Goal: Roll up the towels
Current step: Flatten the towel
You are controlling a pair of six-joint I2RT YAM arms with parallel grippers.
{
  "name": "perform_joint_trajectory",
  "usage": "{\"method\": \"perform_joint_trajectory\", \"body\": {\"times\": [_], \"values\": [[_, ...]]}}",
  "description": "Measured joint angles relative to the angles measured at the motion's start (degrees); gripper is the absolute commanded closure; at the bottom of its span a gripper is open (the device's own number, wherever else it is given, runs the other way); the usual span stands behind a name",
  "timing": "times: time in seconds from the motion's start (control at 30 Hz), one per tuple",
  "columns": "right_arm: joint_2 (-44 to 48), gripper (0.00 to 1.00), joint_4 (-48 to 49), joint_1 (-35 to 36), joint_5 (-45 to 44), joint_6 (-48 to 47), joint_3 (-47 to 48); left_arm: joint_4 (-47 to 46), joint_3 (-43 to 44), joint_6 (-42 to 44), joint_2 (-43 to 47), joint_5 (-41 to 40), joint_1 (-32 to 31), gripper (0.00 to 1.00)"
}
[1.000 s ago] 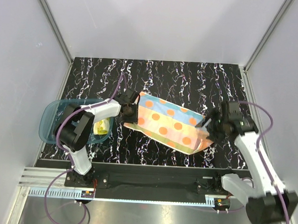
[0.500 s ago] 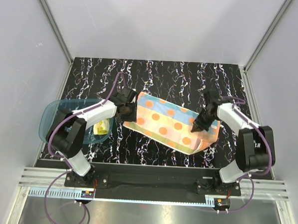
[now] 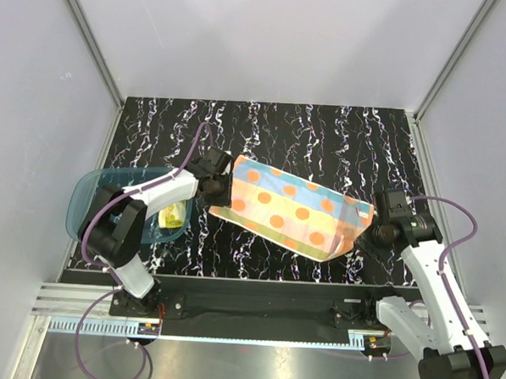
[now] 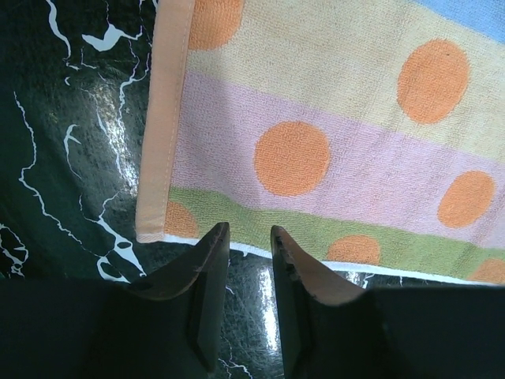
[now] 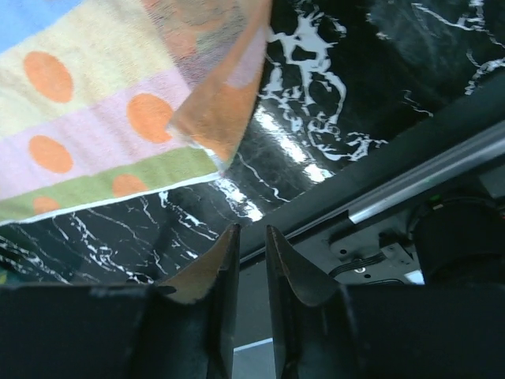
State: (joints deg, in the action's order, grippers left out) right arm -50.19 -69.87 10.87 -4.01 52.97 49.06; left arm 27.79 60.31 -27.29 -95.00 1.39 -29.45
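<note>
— Starting at the table's (image 3: pixel 324 134) left edge, what did you see?

— A blue tray (image 3: pixel 81 199) sat there, with the yellow towel (image 3: pixel 174 214) bunched inside it. Just right of it the left gripper (image 3: pixel 212 187) was low at the left end of the spotted towel (image 3: pixel 290 210). Its jaws were narrowly apart with nothing between them, tips at the hem.

— And the towel itself?

— It was spread flat, slanting across the middle of the table toward the near right, its right corner folded over.

— The other arm?

— The right gripper (image 3: pixel 369 236) hung just off that folded corner, near the front edge, fingers a slit apart, holding nothing.
</note>
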Motion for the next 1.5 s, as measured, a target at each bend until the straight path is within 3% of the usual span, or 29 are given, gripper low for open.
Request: {"method": "perform_joint_trajectory", "body": {"times": [0.2, 0.47, 0.6, 0.8, 1.03, 1.13, 1.2, 1.23, 1.27, 1.3, 1.5], "values": [[-10.0, 0.73, 4.0, 0.0, 3.5, -6.3, 6.3, 0.0, 0.1, -0.3, 0.1, 0.7, 0.0, 0.69], [-41.3, 0.81, 4.5, 0.2, 0.4, -19.1, 32.4, 0.4, -0.6, -0.4, 4.1, 1.0, 0.0, 0.70], [-49.0, 0.81, 1.6, 0.7, 0.2, -20.9, 30.2, 0.2, -2.4, -0.6, 6.9, 1.0, 0.1, 0.70], [-43.8, 0.81, -0.1, 1.1, 0.8, -19.5, 14.5, 0.0, -3.3, -0.8, 7.3, 1.0, 0.2, 0.70], [-20.3, 0.76, -0.5, 1.6, 8.7, -13.4, -3.1, -0.1, -4.2, -0.8, 8.4, 1.1, 0.5, 0.71], [-10.3, 0.61, -0.8, 2.3, 13.3, -10.2, -5.9, -0.4, -4.5, -1.1, 8.8, 1.5, 0.5, 0.71], [-7.0, 0.42, -0.3, 2.3, 14.4, -8.6, -5.0, -0.5, -4.5, -1.5, 8.9, 1.6, 0.5, 0.71], [-6.3, 0.21, -0.1, 2.3, 14.4, -7.8, -3.7, -0.5, -4.5, -1.7, 8.9, 1.7, 0.5, 0.70], [-6.1, 0.06, 0.7, 2.3, 14.2, -7.2, -2.1, -0.5, -4.5, -1.8, 9.0, 1.9, 0.5, 0.69], [-6.7, 0.01, 1.9, 2.3, 13.9, -7.2, -0.3, -0.5, -4.5, -1.9, 9.0, 1.9, 0.5, 0.69], [-21.2, 0.00, 11.1, 0.9, 13.1, -10.1, 11.5, -0.4, -4.4, -1.4, 8.9, 2.1, 0.5, 0.62]]}}
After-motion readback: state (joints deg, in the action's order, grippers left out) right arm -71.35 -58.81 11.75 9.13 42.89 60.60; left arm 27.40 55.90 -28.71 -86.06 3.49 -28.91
